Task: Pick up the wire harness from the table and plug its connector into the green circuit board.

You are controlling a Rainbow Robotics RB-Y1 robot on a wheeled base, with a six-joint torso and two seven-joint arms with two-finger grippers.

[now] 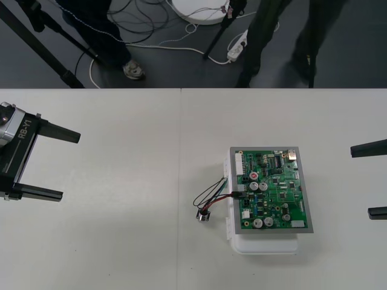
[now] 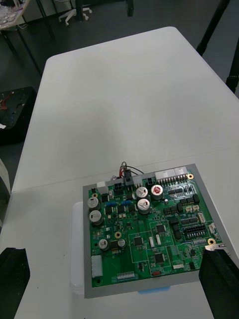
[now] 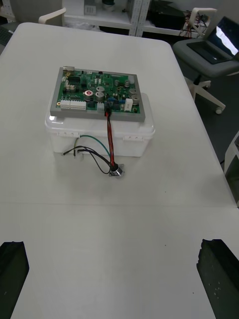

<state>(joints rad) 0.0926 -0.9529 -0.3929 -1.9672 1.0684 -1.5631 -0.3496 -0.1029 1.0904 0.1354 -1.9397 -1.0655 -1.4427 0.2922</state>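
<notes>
The harness [image 1: 217,194] looks light and limp: thin wires that would flop and kink, with only two stiff parts. These are the small black plug [image 2: 127,175] and the round metal socket [image 1: 204,215], which is probably slick. If I had to hold it, I'd pinch the plug body from the sides, never the wires, as a tug there could strain the joints.

The plug appears seated at the left edge of the board [image 1: 275,190]. The wires droop over the white base [image 1: 266,244] to the table [image 1: 121,241], and the socket lies just left of the base.

My left gripper [image 1: 51,163] waits at the far left, fingers spread wide and empty, well apart from the harness. My right gripper [image 1: 370,181] is at the right edge, also spread and empty, with the board between it and the harness.
</notes>
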